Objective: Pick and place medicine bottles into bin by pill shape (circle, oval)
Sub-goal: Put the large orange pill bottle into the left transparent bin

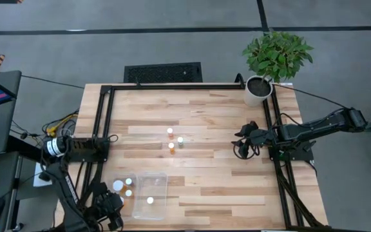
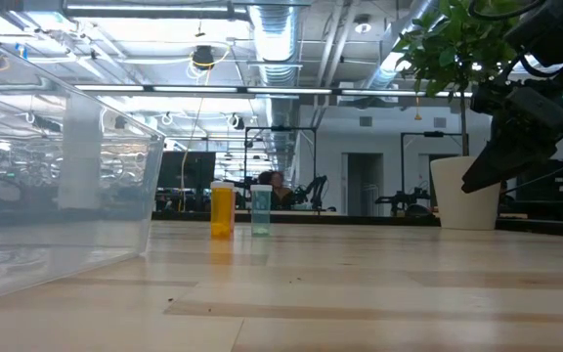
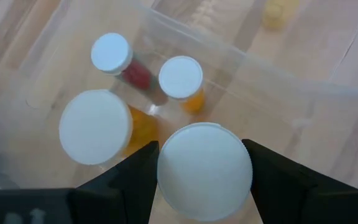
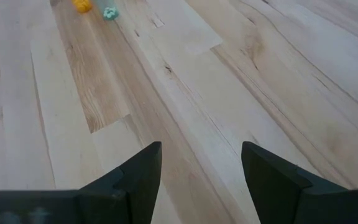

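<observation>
My left gripper is at the table's near left corner, over the clear bin, shut on a medicine bottle with a wide white cap. Below it, three more white-capped bottles stand upright inside a clear compartment: a large one, a small one with red contents and an orange one. Another cap shows in the bin's right compartment. Three bottles stand at the table's middle. My right gripper waits open at the right, over bare wood. My left gripper has the bottle pinched between its two fingers, one on each side of the white cap's rim. The fingers come from above, slanting steeply down. The bottle stays upright, cap up. The cap hides its body and base.
A potted plant stands at the far right corner. A black frame runs along the table's left, far and right sides. In the low view the yellow and teal bottles stand mid-table, with the bin's wall close by.
</observation>
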